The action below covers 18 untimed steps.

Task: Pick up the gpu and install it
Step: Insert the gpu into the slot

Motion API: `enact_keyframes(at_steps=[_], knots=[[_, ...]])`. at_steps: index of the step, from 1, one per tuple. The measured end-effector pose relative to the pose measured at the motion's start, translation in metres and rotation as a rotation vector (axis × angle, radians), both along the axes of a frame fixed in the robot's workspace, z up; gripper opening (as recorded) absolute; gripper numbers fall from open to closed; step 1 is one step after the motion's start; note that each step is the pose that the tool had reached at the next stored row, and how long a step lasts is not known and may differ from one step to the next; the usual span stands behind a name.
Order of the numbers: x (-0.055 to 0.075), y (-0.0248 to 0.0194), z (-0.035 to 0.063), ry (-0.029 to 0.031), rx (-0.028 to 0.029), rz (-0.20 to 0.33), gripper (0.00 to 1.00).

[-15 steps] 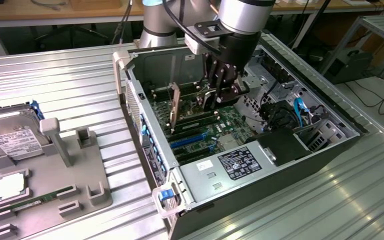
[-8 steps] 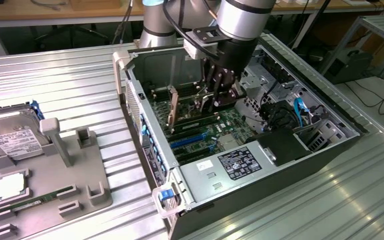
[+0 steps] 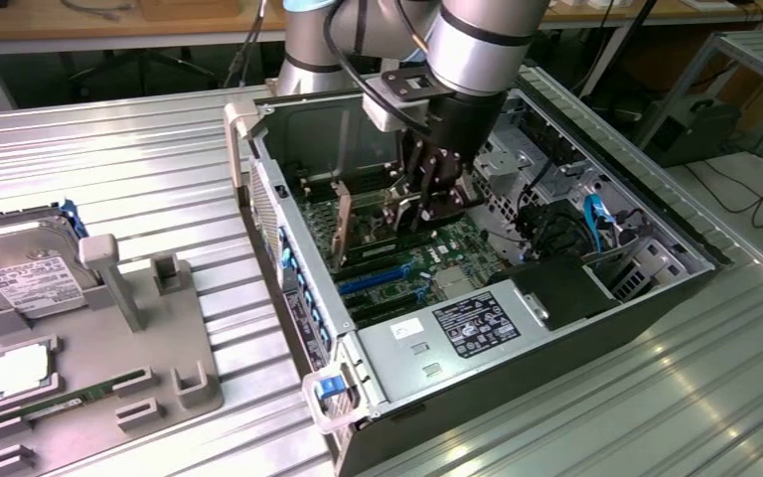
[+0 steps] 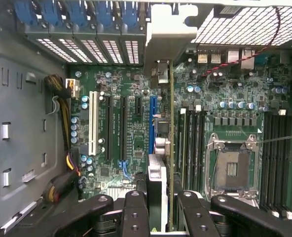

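Note:
The gpu (image 4: 171, 123) is seen edge-on in the wrist view, a thin card running over the green motherboard (image 4: 121, 79), with its silvery end bracket (image 4: 169, 32) up against the rear slot openings. My gripper (image 4: 163, 215) is shut on the card's near end, one black finger (image 4: 135, 212) on each side. The card stands just beside the blue slot (image 4: 152, 123); whether it is seated I cannot tell. In the exterior view my gripper (image 3: 435, 204) is deep inside the open computer case (image 3: 620, 298), holding the gpu (image 3: 379, 227) upright over the board.
On the exterior view's left, a grey tray (image 3: 156, 338) carries a silver hard drive (image 3: 31, 278), a green memory stick (image 3: 64, 402) and a square chip (image 3: 20, 370). Inside the case are the power supply (image 3: 481, 328), the CPU socket (image 4: 232, 170), a white slot (image 4: 92, 123) and cables (image 4: 62, 96).

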<state>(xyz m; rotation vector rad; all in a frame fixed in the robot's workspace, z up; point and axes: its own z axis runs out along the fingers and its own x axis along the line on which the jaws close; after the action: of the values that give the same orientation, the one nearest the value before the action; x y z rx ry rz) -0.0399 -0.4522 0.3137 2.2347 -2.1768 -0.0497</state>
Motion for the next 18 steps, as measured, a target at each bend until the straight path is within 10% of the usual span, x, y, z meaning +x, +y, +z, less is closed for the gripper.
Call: enact_keyframes(at_steps=[5, 8, 12, 18], knots=[[0.000, 0.0001, -0.0043, 0.0007, 0.0017, 0.000, 0.28], [0.000, 0.0002, -0.0078, 0.0002, 0.0144, 0.000, 0.28], [-0.001, 0.0026, -0.0100, -0.0278, 0.0142, 0.000, 0.28], [-0.012, 0.0027, -0.0145, -0.0282, 0.0138, -0.001, 0.28]])
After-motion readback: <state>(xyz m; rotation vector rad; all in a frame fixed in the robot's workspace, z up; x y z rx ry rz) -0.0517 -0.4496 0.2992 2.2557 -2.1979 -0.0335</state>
